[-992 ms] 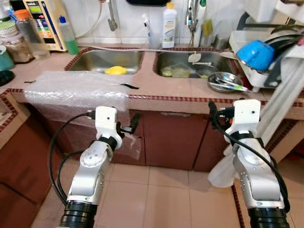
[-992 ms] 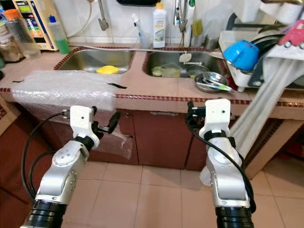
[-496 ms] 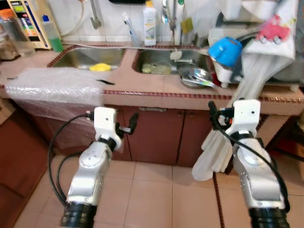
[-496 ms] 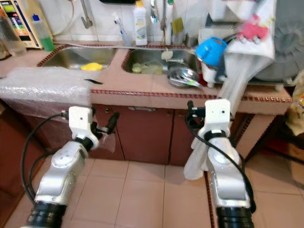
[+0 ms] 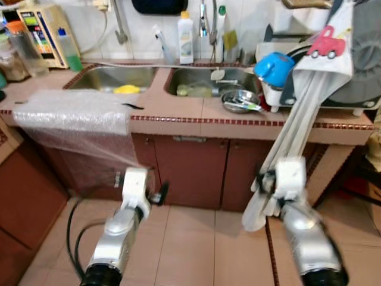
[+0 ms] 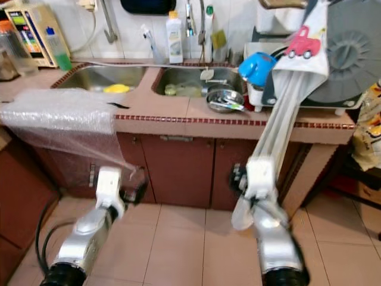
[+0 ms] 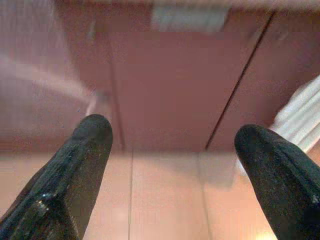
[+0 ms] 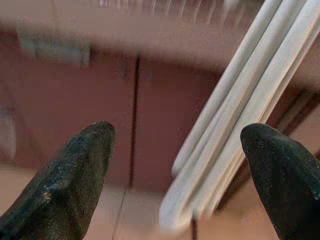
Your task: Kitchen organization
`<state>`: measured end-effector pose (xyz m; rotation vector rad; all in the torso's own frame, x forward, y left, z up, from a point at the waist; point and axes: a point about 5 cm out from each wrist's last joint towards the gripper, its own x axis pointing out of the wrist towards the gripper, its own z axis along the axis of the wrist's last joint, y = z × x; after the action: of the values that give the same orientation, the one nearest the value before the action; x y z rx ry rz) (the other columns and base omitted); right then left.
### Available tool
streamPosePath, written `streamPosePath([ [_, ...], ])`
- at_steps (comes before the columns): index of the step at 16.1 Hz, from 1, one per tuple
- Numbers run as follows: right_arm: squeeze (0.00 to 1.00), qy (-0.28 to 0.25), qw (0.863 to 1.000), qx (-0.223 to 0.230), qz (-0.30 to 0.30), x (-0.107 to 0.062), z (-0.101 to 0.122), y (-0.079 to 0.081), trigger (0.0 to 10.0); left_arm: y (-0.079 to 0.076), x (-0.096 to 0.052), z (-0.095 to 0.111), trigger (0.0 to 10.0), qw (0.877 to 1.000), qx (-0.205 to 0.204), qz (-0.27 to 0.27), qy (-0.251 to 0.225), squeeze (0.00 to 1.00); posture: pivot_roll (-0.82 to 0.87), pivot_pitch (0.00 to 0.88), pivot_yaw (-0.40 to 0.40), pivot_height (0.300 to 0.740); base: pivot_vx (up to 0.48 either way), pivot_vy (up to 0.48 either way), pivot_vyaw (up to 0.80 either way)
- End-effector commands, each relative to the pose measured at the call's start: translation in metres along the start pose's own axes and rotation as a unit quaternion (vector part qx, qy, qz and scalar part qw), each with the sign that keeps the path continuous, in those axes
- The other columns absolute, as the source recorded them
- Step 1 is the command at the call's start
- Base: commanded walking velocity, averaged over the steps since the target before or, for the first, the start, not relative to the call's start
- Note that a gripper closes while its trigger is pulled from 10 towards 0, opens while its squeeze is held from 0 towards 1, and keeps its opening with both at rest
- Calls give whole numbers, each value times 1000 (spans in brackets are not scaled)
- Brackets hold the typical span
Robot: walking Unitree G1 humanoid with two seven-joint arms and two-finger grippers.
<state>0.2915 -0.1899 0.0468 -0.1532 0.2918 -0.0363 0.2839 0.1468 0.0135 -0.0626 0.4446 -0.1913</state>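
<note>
left gripper (image 7: 172,145): fingers released, low before cabinet doors (image 5: 190,170) | right gripper (image 8: 180,150): fingers released, near white folded sheet (image 5: 297,137) | table (image 5: 238,113): double sink (image 5: 178,80), upper centre

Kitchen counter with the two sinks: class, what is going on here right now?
The robot stands on the tiled floor facing the counter, handling nothing. Its left gripper and right gripper are both open and empty, held low in front of the cupboard doors. A sheet of bubble wrap hangs over the counter edge beside the left sink. Dishes sit in the right sink, and a long white cloth hangs from the dish rack.
</note>
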Motion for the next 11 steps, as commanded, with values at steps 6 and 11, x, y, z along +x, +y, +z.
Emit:
streamPosePath([
  [6,0,168,986,25,-2,-13,-78,7,10000,12,-14,-63,10000,991,35,16,129,0,23,0,70,740,0,0,0],
  [11,0,273,957,100,2,-33,-118,27,10000,19,-48,-125,10000,959,39,17,281,0,10,0,79,740,0,0,0],
])
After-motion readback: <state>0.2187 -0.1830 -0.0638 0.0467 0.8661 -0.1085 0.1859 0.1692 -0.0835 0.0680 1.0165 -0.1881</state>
